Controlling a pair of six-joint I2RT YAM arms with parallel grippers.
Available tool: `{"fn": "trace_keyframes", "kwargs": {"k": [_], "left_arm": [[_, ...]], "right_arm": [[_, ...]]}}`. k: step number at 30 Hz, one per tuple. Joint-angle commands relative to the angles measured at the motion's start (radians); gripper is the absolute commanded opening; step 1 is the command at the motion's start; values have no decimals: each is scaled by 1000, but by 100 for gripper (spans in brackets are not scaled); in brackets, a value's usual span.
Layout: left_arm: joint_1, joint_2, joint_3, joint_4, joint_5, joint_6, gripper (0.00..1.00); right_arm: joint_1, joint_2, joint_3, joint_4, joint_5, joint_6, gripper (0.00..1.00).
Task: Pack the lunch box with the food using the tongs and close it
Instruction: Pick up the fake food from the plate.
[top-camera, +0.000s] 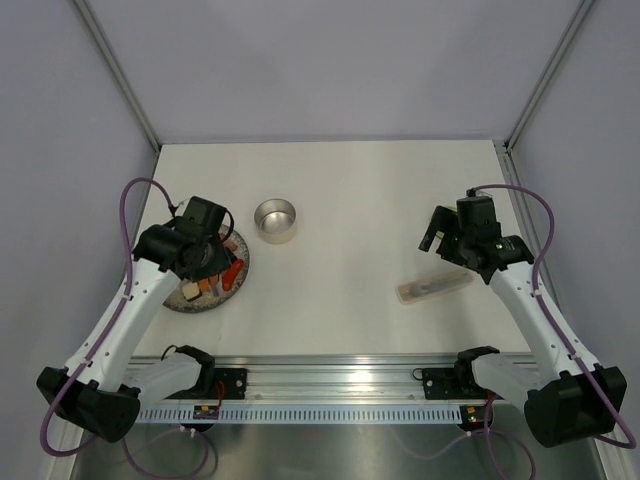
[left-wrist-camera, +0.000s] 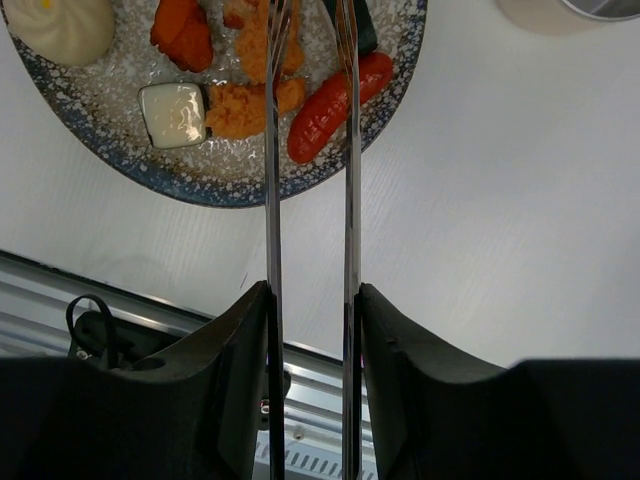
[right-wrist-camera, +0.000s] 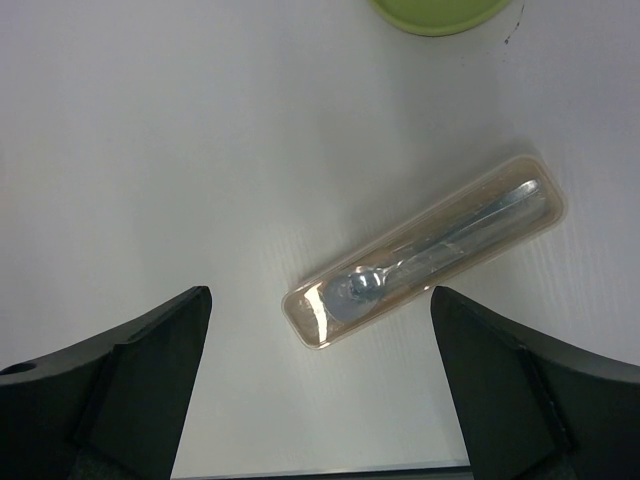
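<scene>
My left gripper (left-wrist-camera: 312, 300) is shut on the tongs (left-wrist-camera: 272, 200), whose two thin silver arms run out over the speckled plate (left-wrist-camera: 190, 185). The tongs' arms stand slightly apart, and their tips are cut off by the top edge of the left wrist view. The right arm of the tongs crosses the red sausage (left-wrist-camera: 325, 115). Beside the sausage lie orange chunks (left-wrist-camera: 250, 105), a white cube (left-wrist-camera: 173, 113) and a white-and-yellow bun (left-wrist-camera: 60, 25). The steel lunch box (top-camera: 275, 219) stands empty to the plate's right. Its green lid (right-wrist-camera: 435, 12) shows at the top edge of the right wrist view. My right gripper (right-wrist-camera: 320, 300) hangs open, holding nothing.
A long translucent plastic case (right-wrist-camera: 425, 250) with a spoon inside lies on the table below my right gripper. A metal rail (top-camera: 340, 380) runs along the near edge. The enclosure's walls close in the back and both sides.
</scene>
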Motion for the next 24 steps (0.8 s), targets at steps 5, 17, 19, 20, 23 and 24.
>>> {"fn": "trace_keyframes", "kwargs": {"k": [5,17,19,20,23,24], "left_arm": [[7,-28,-37,127,7,-104,42],[7,-68,-143,222,15,-211,44],[9,-60,-155,229,19,-215,45],[7,-59,-158,234,21,-216,45],[7,-52,-172,255,31,-218,45],[8,-51,-173,263,38,-216,45]], "right_arm": [[-5,-36,-17,24,-28,3,99],[-5,-13,-11,32,-34,5,99],[-3,-8,-11,38,-35,7,99],[-5,-7,-10,41,-41,5,99],[-5,2,-4,43,-48,3,99],[-5,5,-2,43,-51,3,99]]}}
